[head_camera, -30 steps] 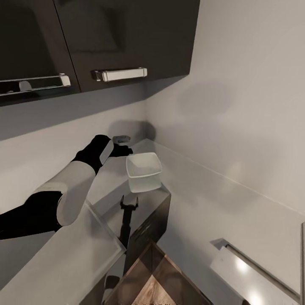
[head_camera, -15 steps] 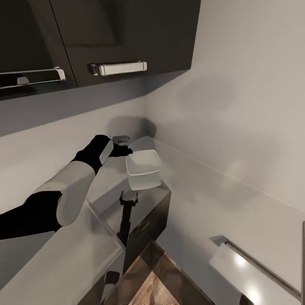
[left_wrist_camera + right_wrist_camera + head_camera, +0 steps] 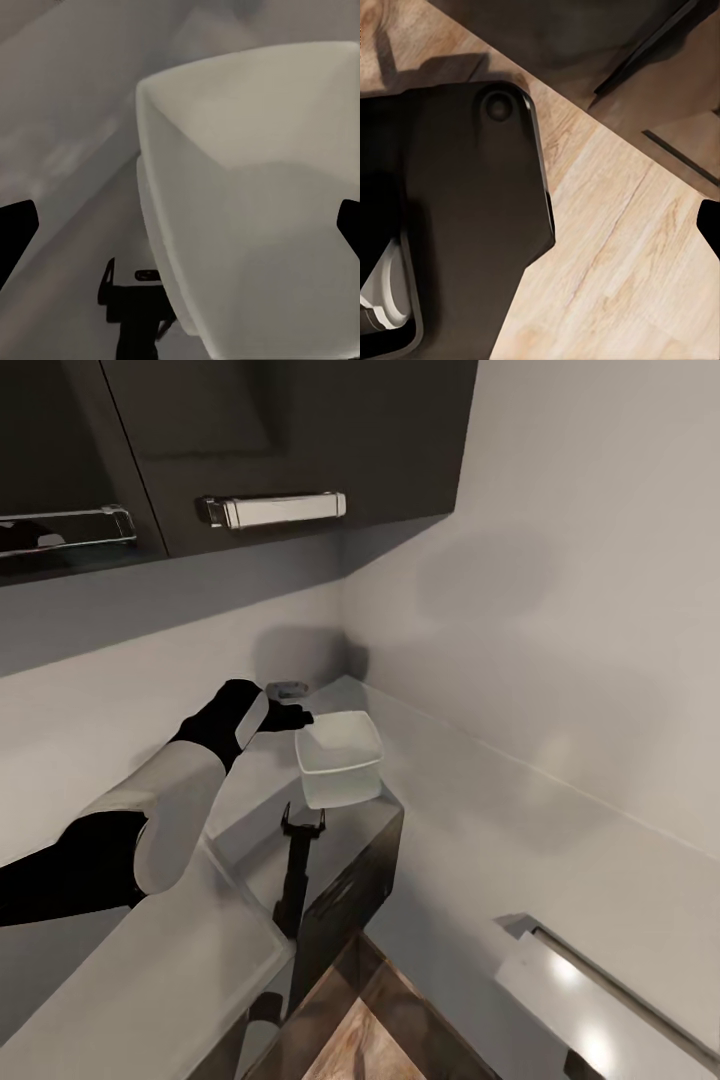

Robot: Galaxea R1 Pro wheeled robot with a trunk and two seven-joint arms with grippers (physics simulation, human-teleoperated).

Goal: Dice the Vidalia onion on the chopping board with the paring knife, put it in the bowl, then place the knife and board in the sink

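White bowl (image 3: 340, 770) sits right off the left gripper (image 3: 292, 715), jaws spread wide and empty around it, while the right gripper's state I cannot tell.

obstacle: bowl (image 3: 340, 760) at countertop (image 3: 180, 970) corner | walls close behind | free: nearer countertop

**No readable text**

No words, labels, brands, numbers or signs can be read in any view. The bowl (image 3: 340, 758), the countertop (image 3: 150, 980) and the cabinet doors (image 3: 300, 440) carry plain, unmarked surfaces. A small pale mark on a dark object in the left wrist view is too blurred to tell.
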